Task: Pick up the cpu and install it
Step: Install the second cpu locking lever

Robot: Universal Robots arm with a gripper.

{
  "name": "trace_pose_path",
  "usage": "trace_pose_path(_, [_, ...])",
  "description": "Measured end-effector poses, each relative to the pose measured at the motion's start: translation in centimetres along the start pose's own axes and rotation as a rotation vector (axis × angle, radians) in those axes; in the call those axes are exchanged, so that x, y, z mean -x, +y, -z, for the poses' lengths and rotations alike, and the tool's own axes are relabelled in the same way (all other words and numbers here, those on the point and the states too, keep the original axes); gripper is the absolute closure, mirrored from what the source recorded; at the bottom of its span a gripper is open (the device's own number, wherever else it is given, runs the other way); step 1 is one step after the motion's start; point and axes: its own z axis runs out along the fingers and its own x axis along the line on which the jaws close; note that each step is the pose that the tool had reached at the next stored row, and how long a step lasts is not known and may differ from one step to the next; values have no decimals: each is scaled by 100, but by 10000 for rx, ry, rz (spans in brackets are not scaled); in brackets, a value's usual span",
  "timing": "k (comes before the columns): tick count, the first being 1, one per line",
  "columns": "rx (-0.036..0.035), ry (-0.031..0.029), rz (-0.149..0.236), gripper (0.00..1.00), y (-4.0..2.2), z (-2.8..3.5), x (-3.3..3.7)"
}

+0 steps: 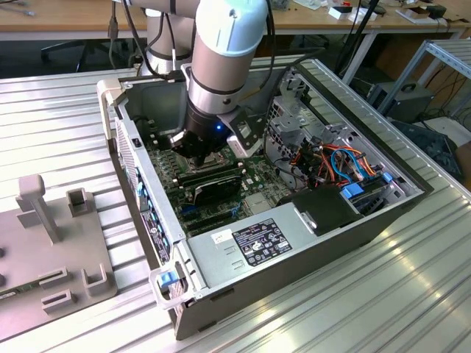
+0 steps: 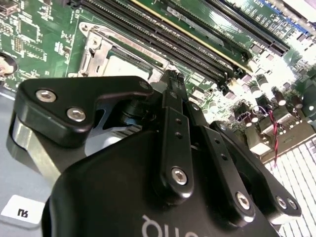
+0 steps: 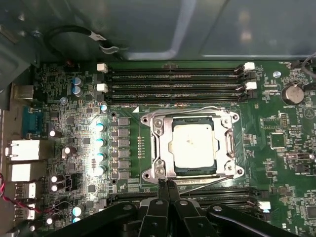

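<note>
Cpu (image 3: 193, 145): seated flat in the metal-framed socket (image 3: 157, 129) on the motherboard (image 3: 281, 143). Gripper (image 3: 166, 183): fingertips pressed together, holding nothing, just beside the socket.

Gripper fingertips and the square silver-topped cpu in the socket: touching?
Apart. In the first wrist view the gripper, fingertips pressed together, sits at the metal-framed socket's near edge, with frame between it and the silver-grey square cpu.
</note>
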Motion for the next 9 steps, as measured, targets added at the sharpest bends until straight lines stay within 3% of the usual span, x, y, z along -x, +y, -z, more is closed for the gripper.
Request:
trace_pose_path(7, [0, -3, 1, 89, 9, -144, -35])
trace_pose_path(9, [0, -6, 0, 89, 11, -152, -52])
